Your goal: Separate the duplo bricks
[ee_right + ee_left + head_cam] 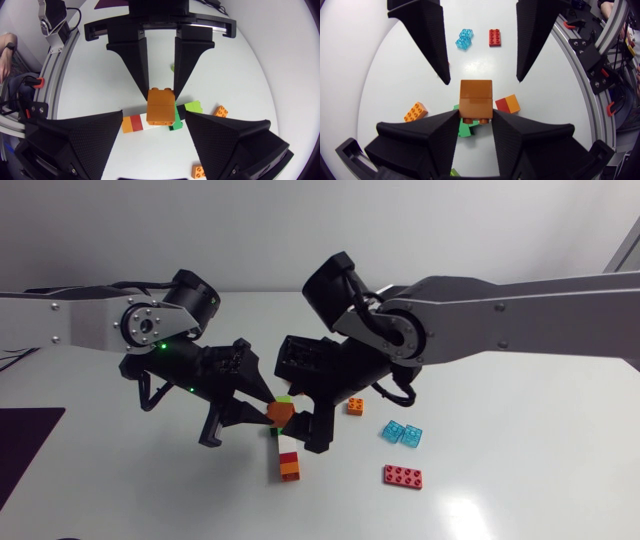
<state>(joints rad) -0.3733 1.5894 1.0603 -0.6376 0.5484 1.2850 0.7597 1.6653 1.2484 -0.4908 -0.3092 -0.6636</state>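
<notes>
A dark purple mat (25,442) lies on the white table (520,480).

Bright, even light falls from above onto the glossy white table (560,480), which throws back a soft pale glare near its front edge. Shadows under the silver-grey left arm (80,320) and silver-grey right arm (520,310) are faint and diffuse. The matte black wedge fingers (427,30) reflect almost nothing. The orange plastic brick (476,97) is evenly lit.

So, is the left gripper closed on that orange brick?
The left gripper is shut: both fingers touch the orange brick from opposite sides.
</notes>
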